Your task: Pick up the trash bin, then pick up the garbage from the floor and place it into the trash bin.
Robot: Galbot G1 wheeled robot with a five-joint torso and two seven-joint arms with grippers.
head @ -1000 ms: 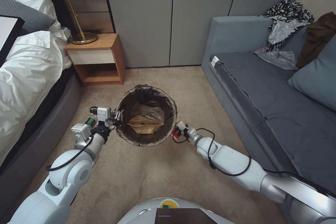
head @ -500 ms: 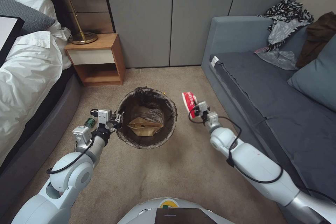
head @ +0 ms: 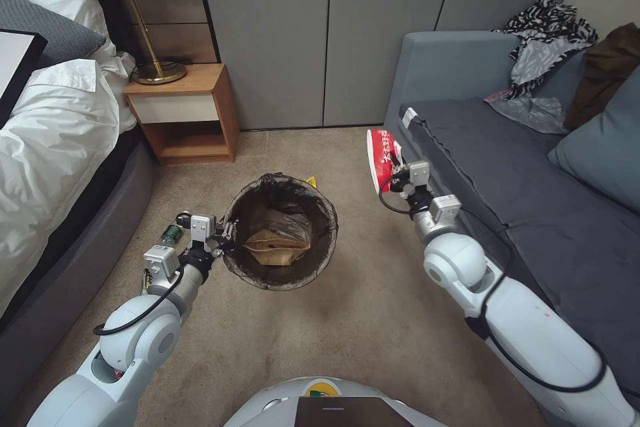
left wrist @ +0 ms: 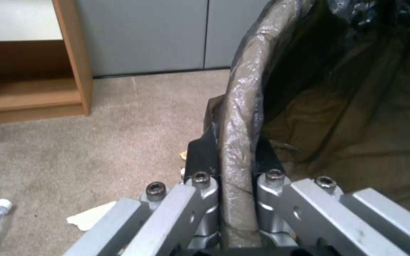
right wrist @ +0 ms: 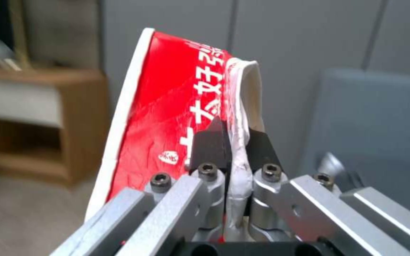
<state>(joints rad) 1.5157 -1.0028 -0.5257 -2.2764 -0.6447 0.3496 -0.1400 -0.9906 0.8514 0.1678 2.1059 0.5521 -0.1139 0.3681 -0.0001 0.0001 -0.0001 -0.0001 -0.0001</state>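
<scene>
— Tool on the left (head: pixel 223 238), what is it gripping?
— It is clamping the bag-covered rim of the trash bin (head: pixel 327 240), one finger inside and one outside, as the left wrist view (left wrist: pixel 236 156) is showing. The bin is hanging from that grip above the carpet (head: pixel 347 333), between the bed (head: pixel 47 147) and the sofa (head: pixel 533 200).

— And what is lying in the bin?
— A tan paper bag (head: pixel 275 245) is resting at the bottom, on the dark liner (head: pixel 270 190).

— Where is the right tool?
— The right tool (head: pixel 395 170) is holding a red-and-white snack packet (head: pixel 382 155) up in the air beside the front corner of the sofa, well apart from the bin's mouth. In the right wrist view its fingers (right wrist: pixel 210 144) are pinching the packet's crumpled white edge (right wrist: pixel 236 156), with the red face (right wrist: pixel 167 117) standing upright.

— Anything on the floor?
— A clear bottle with green label (head: pixel 171 235) is lying near the left wrist, a yellow wrapper (head: pixel 311 181) is peeking out just behind the bin's far rim, and a pale scrap (left wrist: pixel 91 217) is lying on the carpet below the left tool. A nightstand (head: pixel 183 113) is standing by the wall.
</scene>
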